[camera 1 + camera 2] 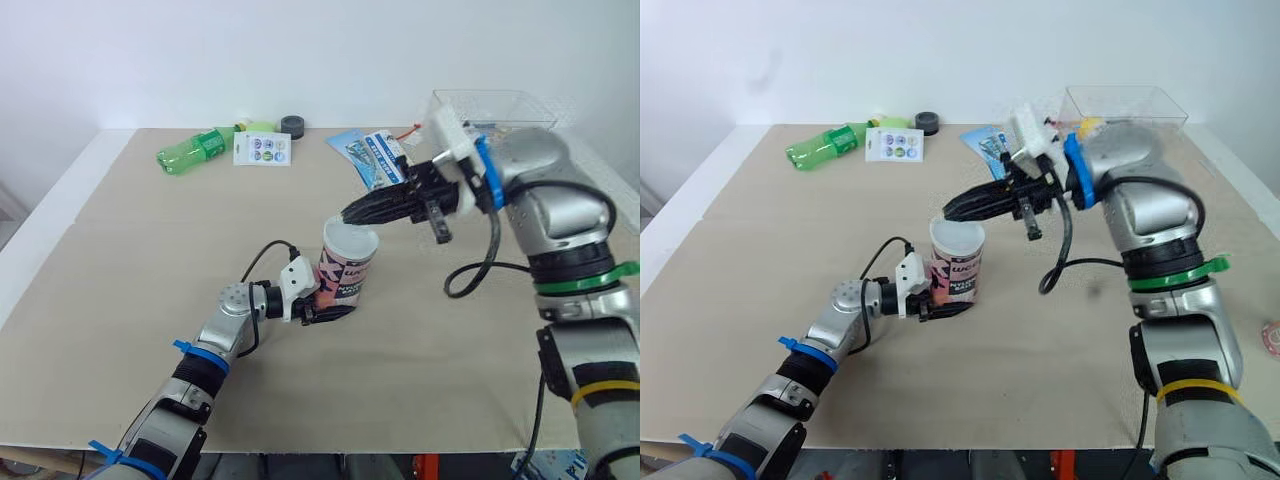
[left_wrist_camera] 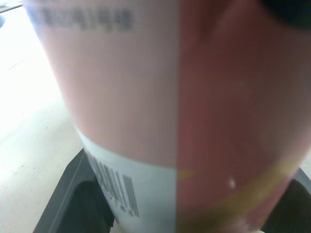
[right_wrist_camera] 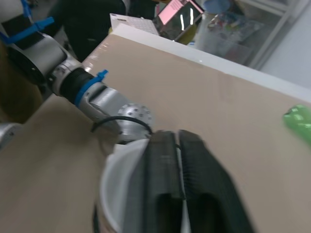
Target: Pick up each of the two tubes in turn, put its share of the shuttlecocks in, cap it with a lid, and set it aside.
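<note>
Lab-like test room: white wall, cloth-covered table, cluttered shelves.

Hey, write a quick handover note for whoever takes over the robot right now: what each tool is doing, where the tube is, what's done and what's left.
Left tool: shut on the pink tube near its base, holding it upright.
Right tool: shut, tip over the tube's mouth; I cannot tell whether it pinches anything.
Done: first tube gripped. Its contents are hidden, so filling is unconfirmed.
Left: finish filling, cap it, set it aside, then do the second tube. A black round piece, possibly a lid, lies at the far edge of the table.
</note>
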You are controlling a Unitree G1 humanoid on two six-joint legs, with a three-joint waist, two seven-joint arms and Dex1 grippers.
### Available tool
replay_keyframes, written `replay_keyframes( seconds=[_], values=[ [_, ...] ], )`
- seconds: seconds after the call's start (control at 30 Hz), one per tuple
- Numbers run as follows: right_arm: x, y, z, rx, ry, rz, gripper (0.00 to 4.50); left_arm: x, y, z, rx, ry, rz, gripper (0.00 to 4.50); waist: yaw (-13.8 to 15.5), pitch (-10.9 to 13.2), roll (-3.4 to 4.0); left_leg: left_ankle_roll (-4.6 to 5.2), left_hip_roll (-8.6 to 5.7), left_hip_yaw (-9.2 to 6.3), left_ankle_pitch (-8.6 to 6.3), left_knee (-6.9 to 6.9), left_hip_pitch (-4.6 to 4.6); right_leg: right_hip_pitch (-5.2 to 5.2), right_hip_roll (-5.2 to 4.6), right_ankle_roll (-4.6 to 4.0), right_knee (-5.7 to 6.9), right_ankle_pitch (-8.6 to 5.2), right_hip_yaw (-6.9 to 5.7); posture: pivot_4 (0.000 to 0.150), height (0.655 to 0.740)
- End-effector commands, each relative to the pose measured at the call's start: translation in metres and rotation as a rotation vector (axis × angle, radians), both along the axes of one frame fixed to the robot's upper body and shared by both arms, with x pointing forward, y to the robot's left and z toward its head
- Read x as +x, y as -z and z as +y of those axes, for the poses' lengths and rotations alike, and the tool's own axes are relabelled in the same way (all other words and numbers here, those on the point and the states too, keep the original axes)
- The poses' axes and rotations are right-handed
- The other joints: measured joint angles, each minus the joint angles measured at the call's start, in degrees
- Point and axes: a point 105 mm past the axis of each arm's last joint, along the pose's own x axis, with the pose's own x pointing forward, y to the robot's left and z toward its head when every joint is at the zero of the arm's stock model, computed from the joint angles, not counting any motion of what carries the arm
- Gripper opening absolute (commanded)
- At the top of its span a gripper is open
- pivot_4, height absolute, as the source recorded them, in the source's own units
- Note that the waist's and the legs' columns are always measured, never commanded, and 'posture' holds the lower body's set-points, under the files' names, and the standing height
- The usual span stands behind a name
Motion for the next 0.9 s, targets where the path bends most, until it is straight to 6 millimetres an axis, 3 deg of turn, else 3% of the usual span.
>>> replay_keyframes(
  seconds=[0.03, 0.4, 0.9],
  values=[
    [-0.003, -0.005, 0.001, -0.012, -0.007, -0.047, 0.06, -0.002, 0.023, 0.008, 0.05, -0.024, 0.072, 2.78, 0.0, 0.0, 0.0, 0.0, 0.0, 0.0, 0.0, 0.0, 0.0, 0.0, 0.0, 0.0, 0.0, 0.0, 0.0, 0.15, 0.74],
    [0.007, 0.029, -0.004, -0.202, -0.013, -0.093, 0.06, -0.004, 0.025, 0.008, 0.056, -0.022, 0.072, 2.78, 0.0, -0.01, 0.0, 0.0, 0.0, 0.01, 0.0, 0.0, 0.01, 0.01, 0.0, 0.01, -0.01, -0.01, 0.0, 0.15, 0.74],
    [0.009, 0.04, -0.002, -0.298, -0.049, -0.135, 0.06, -0.003, 0.026, 0.008, 0.058, -0.029, 0.08, 2.78, -0.09, -0.12, 0.04, 0.0, 0.02, 0.01, 0.0, -0.02, 0.21, 0.17, 0.01, -0.04, -0.01, -0.02, 0.0, 0.15, 0.74]
  ],
)
